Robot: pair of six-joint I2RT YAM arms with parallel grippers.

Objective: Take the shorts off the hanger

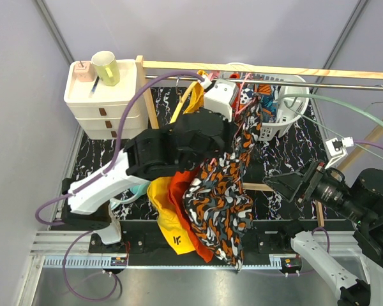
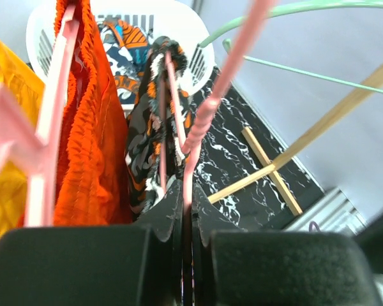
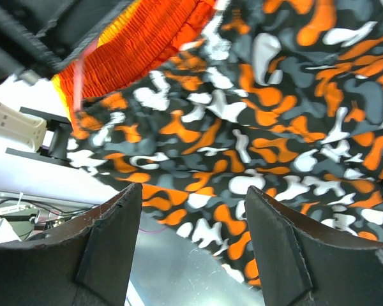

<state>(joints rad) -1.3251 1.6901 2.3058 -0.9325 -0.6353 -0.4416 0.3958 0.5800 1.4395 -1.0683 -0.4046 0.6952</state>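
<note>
Overhead, the dark grey shorts [image 1: 220,204] hang from the metal rail [image 1: 319,83] at the middle of the table [image 1: 293,143]. They fall in a long loose drape down to the near edge between the two arms. Their fabric is busy: rounded orange and white blotches crowd a charcoal ground, with paler grey patches mixed in, and the cloth folds over itself near the bottom. At the top the waistband is bunched tight around a pink strip. Touching their left side hang plain orange-red shorts [image 1: 185,191] with a ribbed, gathered waist, and beyond those are plain yellow shorts [image 1: 166,210]. The second patterned pair, the blue shorts [image 1: 263,89], shows teal and orange with some white. It lies crumpled in the white slatted basket [image 1: 284,121] behind the rail. The left gripper [image 2: 187,210] is up at the rail, its fingers pressed together on a thin limb of the pink hanger [image 2: 207,108]. That limb runs up and away just beside the grey waistband; whether it is the same piece as the strip in the waistband cannot be told. The right gripper [image 1: 277,183] sits low on the right and points at the drape. Its fingers [image 3: 108,255] are spread wide and hold nothing. In the right wrist view the blotched cloth fills the space beyond them, and whether it brushes them cannot be told.
</note>
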